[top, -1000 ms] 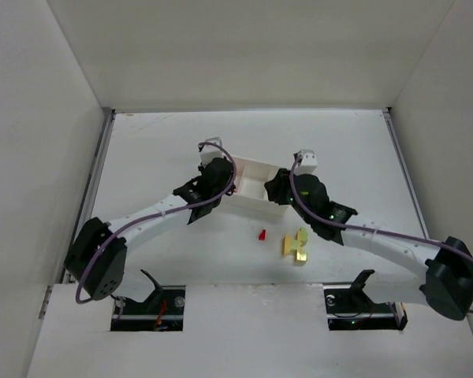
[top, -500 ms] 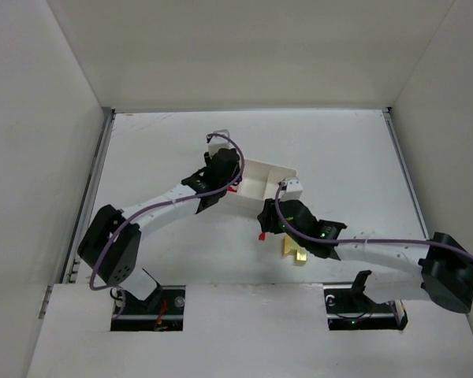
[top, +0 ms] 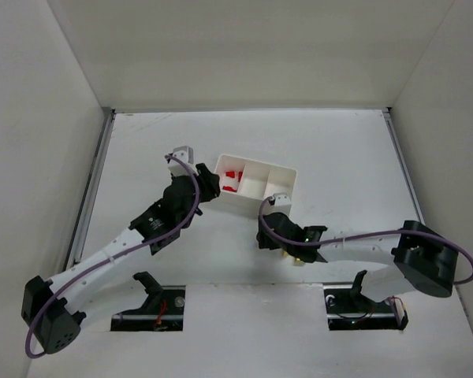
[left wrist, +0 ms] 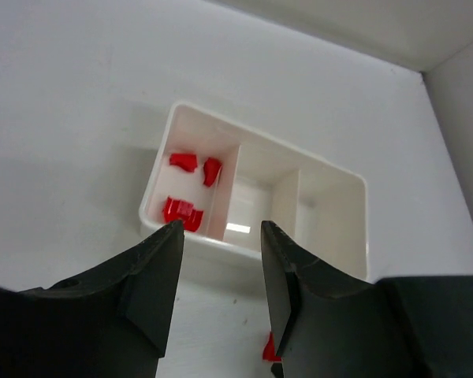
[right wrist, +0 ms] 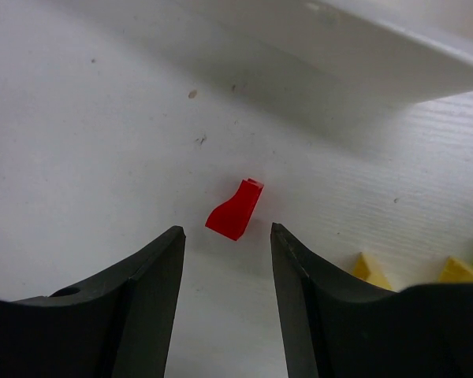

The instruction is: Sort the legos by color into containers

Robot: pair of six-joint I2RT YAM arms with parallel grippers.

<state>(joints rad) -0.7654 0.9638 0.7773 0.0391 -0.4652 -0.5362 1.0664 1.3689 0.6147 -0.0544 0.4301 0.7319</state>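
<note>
Top view: shows red legos (top: 232,179) sorted in the tray's (top: 244,201) end compartment, hides the rest under the right gripper (top: 262,236). Left wrist: shows the left gripper (left wrist: 221,228) spread, empty, tray just beyond its fingertips. Right wrist: reveals spread fingers (right wrist: 142,299) bracketing one loose red lego (right wrist: 235,209), yellow bricks (right wrist: 459,272) outside the gap, unsorted.

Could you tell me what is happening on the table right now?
It is a colour-sorting job. The right tool is open over a loose red brick on the table, with yellow bricks nearby. The left tool hovers open and empty, facing the white tray, whose end compartment already holds red bricks.
</note>
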